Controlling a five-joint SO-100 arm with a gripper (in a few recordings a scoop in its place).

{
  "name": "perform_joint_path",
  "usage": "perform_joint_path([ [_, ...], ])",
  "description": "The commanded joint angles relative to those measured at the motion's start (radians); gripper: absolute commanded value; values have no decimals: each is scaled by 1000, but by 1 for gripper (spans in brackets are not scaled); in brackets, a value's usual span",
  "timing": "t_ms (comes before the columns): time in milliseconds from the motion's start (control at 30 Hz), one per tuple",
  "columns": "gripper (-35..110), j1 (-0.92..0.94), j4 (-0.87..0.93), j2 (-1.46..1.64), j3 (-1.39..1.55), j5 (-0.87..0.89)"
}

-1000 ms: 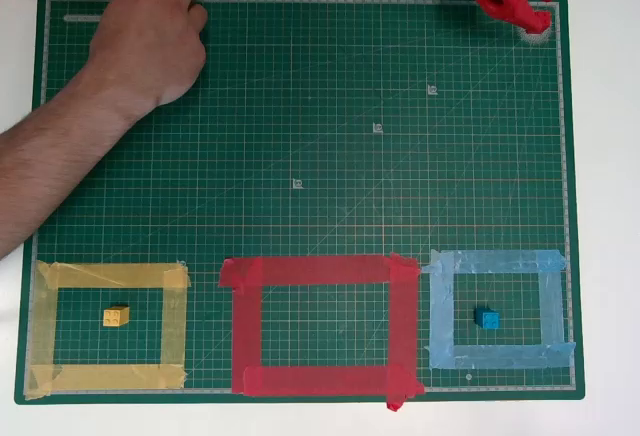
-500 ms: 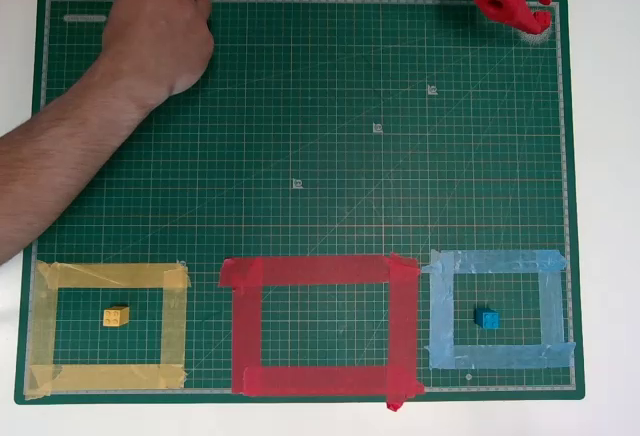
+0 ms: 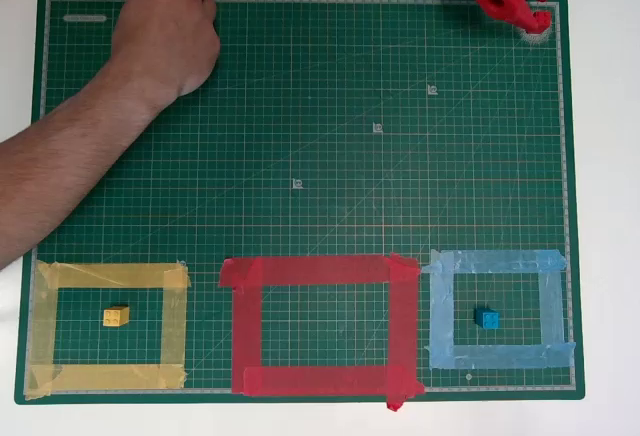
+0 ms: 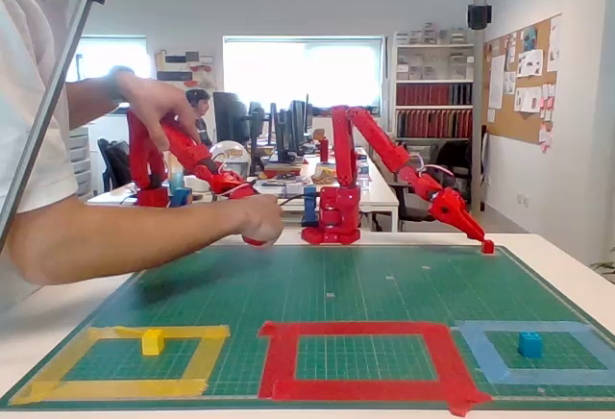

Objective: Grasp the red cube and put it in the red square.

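The person's hand (image 3: 165,36) shifts slightly to the right along the mat's far edge; the claw (image 4: 483,243) is still open at the red cube (image 4: 488,246) far from the empty red square (image 3: 318,271).

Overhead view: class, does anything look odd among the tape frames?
The red square holds no cube, unlike the yellow frame and blue frame; its lower-right tape end sticks out over the mat edge.

This is an office. Far behind the table (image 4: 567,265) stand desks crowded with monitors (image 4: 288,126), bright windows (image 4: 303,73), shelves of red binders (image 4: 432,107) and, at right, a pinboard (image 4: 524,78) covered with papers.
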Motion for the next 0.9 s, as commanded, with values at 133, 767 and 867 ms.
perform_joint_path([
  [133,19,-15,-35,-21,-80,9],
  [767,18,-11,-35,-66,-133,11],
  [867,18,-6,-35,-67,-137,11],
])
